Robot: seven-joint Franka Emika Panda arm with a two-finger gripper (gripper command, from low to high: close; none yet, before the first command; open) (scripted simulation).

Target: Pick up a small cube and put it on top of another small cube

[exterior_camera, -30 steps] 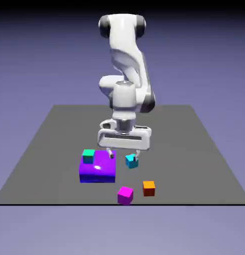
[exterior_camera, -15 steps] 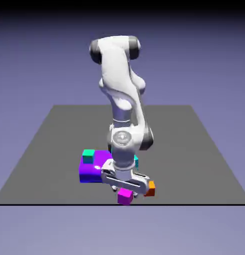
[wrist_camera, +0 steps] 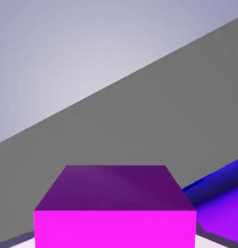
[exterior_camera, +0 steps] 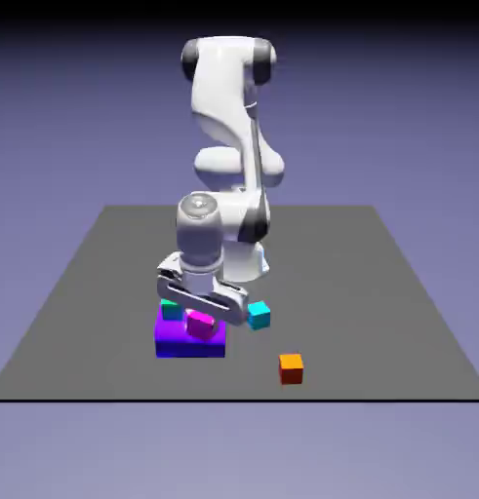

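From the exterior view, the gripper (exterior_camera: 206,322) hung low over the large purple block (exterior_camera: 189,339), tilted, with the magenta cube (exterior_camera: 200,325) pinched between its fingers and lifted clear of the grey table (exterior_camera: 379,292). The green cube (exterior_camera: 171,310) sat on the block's far corner, toward the exterior view's left, just beside the carried cube. A cyan cube (exterior_camera: 259,314) stood on the table just off the block toward the exterior view's right, and an orange cube (exterior_camera: 291,368) lay well apart, nearer the front edge. Whether the carried cube was clear of the purple block's top or brushing it I could not quite tell from there.

In the hand view, the magenta cube (wrist_camera: 115,208) filled the bottom of the frame, large enough to hide both finger tips, so the jaws looked closed on it. A slice of the purple block (wrist_camera: 222,198) showed at the lower right, and the table (wrist_camera: 164,111) ran slanted across.

The worry, to my eye, was that tilt: set down at an angle, the cube might land on an edge and slide off its target. Coming in low, it could also knock the green cube off the block.
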